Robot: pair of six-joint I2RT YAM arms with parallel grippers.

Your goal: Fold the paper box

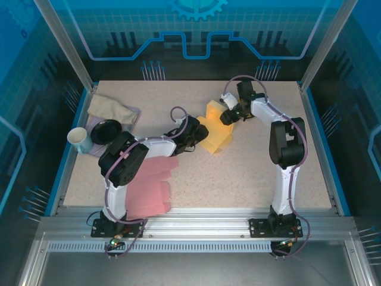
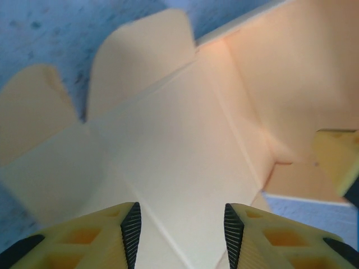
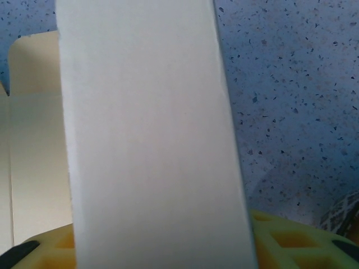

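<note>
The yellow paper box point(image 1: 215, 132) lies partly unfolded in the middle of the table, with one wall raised at its far end. My left gripper point(image 1: 200, 131) reaches in from the left. In the left wrist view its jaws point(image 2: 182, 235) stand open over the box's flat inner panel point(image 2: 168, 151), and a crease runs between them. My right gripper point(image 1: 230, 116) is at the box's far flap. In the right wrist view that pale flap point(image 3: 151, 140) stands right in front of the camera and hides the jaws. Just the yellow fingers point(image 3: 297, 238) peek out beside it.
Flat pink cardboard point(image 1: 152, 187) lies near the left arm's base. At the far left are a white cup point(image 1: 79, 139), a black dish point(image 1: 106, 131) and a beige cloth point(image 1: 111, 109). Metal frame posts point(image 1: 65, 47) rise at the table's back corners.
</note>
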